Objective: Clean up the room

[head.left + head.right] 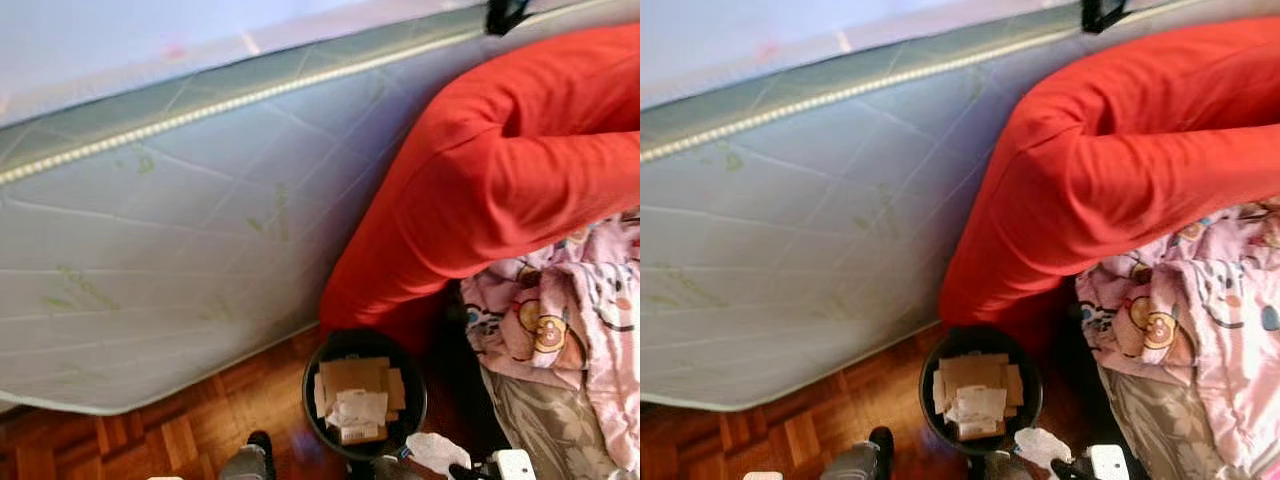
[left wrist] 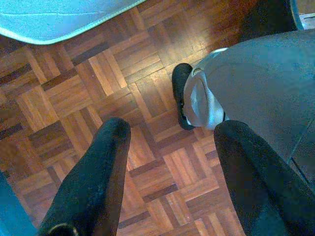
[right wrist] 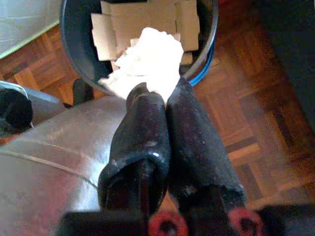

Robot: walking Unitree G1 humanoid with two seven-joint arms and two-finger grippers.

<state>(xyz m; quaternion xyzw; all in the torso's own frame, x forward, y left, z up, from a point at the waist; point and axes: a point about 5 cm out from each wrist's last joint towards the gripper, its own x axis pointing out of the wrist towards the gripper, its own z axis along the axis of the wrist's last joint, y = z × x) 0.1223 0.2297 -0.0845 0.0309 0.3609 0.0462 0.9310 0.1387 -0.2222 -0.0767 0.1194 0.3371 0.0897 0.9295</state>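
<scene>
Parquet floor (image 2: 74, 93) runs under a pale quilted mattress (image 1: 170, 250) that stands on its edge and fills the left and middle of the head views, with a beaded trim line along its upper border. Against its right part leans a big red cushion (image 1: 510, 170), and to the right of that lies a heap of pink cartoon-print bedding (image 1: 570, 310) over a grey-brown patterned cloth (image 1: 545, 425). Just below the cushion's lower end stands a round black waste bin (image 1: 312, 405) on the wood, holding flattened brown cardboard pieces (image 1: 352, 377) and some white paper scraps (image 1: 362, 408). The right gripper (image 3: 160, 93) has its two black fingers pressed together on a crumpled white tissue (image 3: 147, 61), which hangs just above the near rim of the bin; in the head view that wad shows at the bin's lower right edge, beside the robot's white wrist block. The left gripper (image 2: 170, 142) hangs low over bare parquet with its fingers spread wide and nothing between them, the robot's grey leg and black foot (image 2: 181, 93) just beyond, and a corner of the mattress at the far edge
</scene>
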